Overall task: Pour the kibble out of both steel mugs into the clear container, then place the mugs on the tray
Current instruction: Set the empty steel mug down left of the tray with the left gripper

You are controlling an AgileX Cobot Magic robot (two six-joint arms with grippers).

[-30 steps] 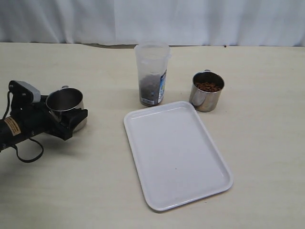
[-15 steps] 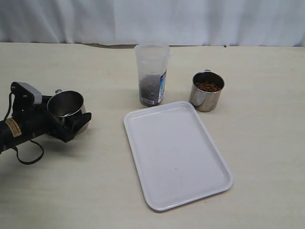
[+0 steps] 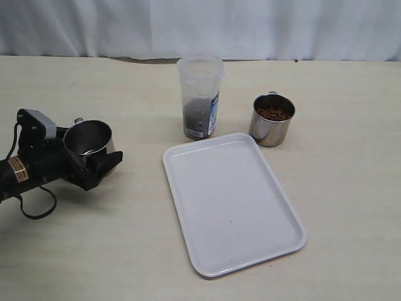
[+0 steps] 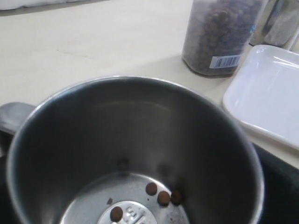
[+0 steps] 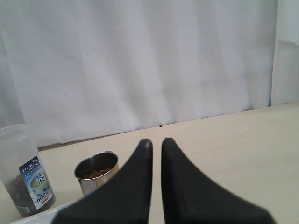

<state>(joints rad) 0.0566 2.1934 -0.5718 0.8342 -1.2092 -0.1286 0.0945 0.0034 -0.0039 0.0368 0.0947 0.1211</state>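
Only the left wrist view looks inside the near-empty mug (image 4: pixel 135 135): a few kibble (image 4: pixel 163 198) pellets lie on its floor. The left tool (image 3: pixel 97 143) flanks it at the desk's (image 3: pixel 351 157) 9 o'clock; whether it clamps, I cannot tell. Only the right wrist view shows the right tool (image 5: pixel 153 141), pinched narrow and holding nothing. The container (image 3: pixel 200 97) stands at 12 o'clock, the full mug (image 3: pixel 272 122) at 1, the tray (image 3: pixel 232 200) central. A white curtain (image 3: pixel 250 25) hangs behind.

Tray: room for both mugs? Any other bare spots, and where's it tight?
The tray is entirely bare, likely room for both. Open table also lies right of the full mug, and between the left hand around the nearly empty mug and the tray's left rim. Tight: the clear container and full mug stand close to the tray's far edge.
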